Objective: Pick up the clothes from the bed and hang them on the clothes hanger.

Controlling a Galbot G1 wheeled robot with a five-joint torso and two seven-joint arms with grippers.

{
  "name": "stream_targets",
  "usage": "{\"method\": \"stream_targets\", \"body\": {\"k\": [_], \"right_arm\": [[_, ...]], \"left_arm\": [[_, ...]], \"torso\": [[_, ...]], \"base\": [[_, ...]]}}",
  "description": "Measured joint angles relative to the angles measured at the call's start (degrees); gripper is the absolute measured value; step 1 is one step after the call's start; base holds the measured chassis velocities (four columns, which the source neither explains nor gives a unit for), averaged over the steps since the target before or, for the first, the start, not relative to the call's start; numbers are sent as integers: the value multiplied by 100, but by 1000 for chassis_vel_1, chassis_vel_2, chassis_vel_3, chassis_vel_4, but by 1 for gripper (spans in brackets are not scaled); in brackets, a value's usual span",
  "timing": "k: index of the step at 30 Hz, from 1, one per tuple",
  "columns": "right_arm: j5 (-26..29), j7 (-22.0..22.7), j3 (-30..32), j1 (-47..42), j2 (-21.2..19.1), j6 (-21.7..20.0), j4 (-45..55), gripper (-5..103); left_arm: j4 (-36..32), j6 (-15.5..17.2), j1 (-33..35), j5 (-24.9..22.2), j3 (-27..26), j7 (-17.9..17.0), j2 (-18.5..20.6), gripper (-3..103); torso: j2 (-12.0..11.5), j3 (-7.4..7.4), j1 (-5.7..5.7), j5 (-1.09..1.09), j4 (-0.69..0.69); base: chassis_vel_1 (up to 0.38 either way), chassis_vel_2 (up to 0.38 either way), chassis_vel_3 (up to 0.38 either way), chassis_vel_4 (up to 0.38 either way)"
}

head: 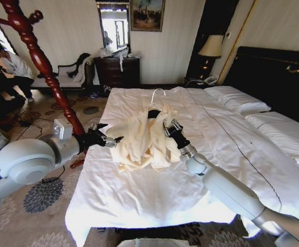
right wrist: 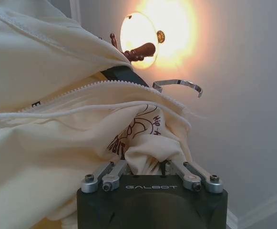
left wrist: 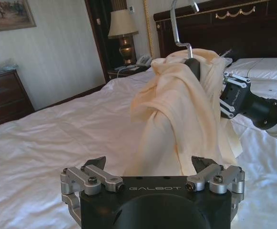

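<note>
The bed (head: 139, 190) is seen across the middle of the head view, its white duvet reaching from the near edge to the dark headboard (head: 278, 72) at far right. A red-brown coat stand (head: 41, 62) is seen at the bed's left side, rising to the upper left.

The clothes (head: 146, 136), a cream garment, are held up over the middle of the bed, bunched and hanging in folds, with the lower folds hanging above the duvet. The garment is draped over the hanger (head: 155, 112), whose black shoulder shows at the top of the cloth and whose silver hook rises above it toward the far side.

The right gripper (head: 166, 126) is placed at the right side of the garment, just below the hanger; in its wrist view its fingers (right wrist: 110, 172) are closed on a fold of the cream cloth, with a printed patch and a zip line seen just above them.

The left gripper (head: 114, 139) is held at the left side of the garment, near its edge; in its wrist view its fingers (left wrist: 96, 165) are spread apart, with nothing between them.
</note>
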Motion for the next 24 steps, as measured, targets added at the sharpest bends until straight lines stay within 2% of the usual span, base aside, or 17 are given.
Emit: {"method": "stream_targets", "body": {"k": [3,5,7,9,10,13,16,19,22,24], "right_arm": [[-132,0,-13,-19,50,85,42,24],[-181,0,-17,-19,74,138,46,24],[-209,0,-23,-7,116,185,53,24],[-217,0,-23,3,130,197,59,24],[-230,1,-21,11,147,227,73,24],[-236,9,-12,9,150,267,107,24],[-238,47,-3,-5,128,290,164,23],[-238,57,-3,-2,109,291,192,23],[-228,37,-13,19,81,298,217,23],[-178,-14,-34,23,45,307,243,23]], "left_arm": [[56,-3,11,-119,9,3,-35,101],[73,-4,11,-213,9,5,-45,97],[82,-5,24,-342,29,47,-68,87],[88,-5,42,-348,50,77,-82,87],[100,-4,83,-326,91,138,-113,76],[108,-5,138,-283,139,215,-179,70],[107,-8,190,-236,183,268,-253,54],[104,-10,216,-152,219,255,-298,48],[93,17,281,45,266,190,-346,36],[89,27,320,125,288,39,-393,36]], "torso": [[0,0,0,0,0],[0,0,0,1,0],[0,0,0,2,0],[0,0,0,1,1],[0,0,0,1,0],[0,0,0,1,1],[0,0,0,1,0],[0,0,0,1,0],[0,0,0,1,0],[0,0,0,1,0]], "base": [[0,0,0,0],[0,0,0,0],[0,0,0,0],[0,0,0,0],[0,0,0,0],[0,0,0,0],[0,0,0,0],[0,0,0,0],[0,0,0,0],[0,0,0,0]]}}
